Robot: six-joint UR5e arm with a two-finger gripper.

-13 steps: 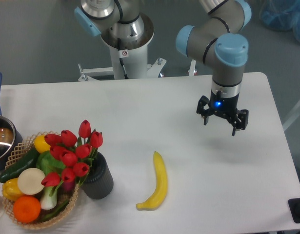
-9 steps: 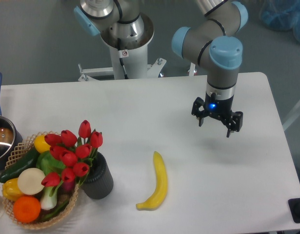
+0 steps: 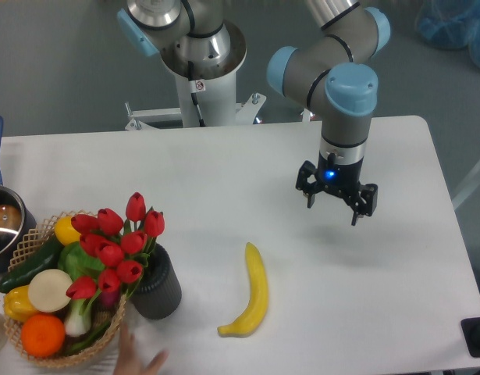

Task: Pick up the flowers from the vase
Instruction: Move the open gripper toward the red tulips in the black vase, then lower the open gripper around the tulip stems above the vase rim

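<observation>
Red tulips with green stems (image 3: 115, 246) are standing bunched in the dark grey ribbed cylindrical vase (image 3: 157, 287), which is sitting near the left front of the white counter (image 3: 224, 180), touching the woven wicker basket (image 3: 33, 234) beside it. That basket is holding an orange (image 3: 43, 334), a yellow pepper (image 3: 15, 301), a dark green cucumber (image 3: 29, 264), a pale round slice (image 3: 50, 290) and leafy greens (image 3: 74, 262). A yellow banana (image 3: 252, 294) is lying on the counter to the right of the vase, apart from it. The black two-finger gripper (image 3: 334, 205) is hanging above the right half of the counter, well apart from the flowers, its fingers spread wide and holding nothing. A bare human hand (image 3: 138, 361) is showing at the front edge, just below the basket and vase.
</observation>
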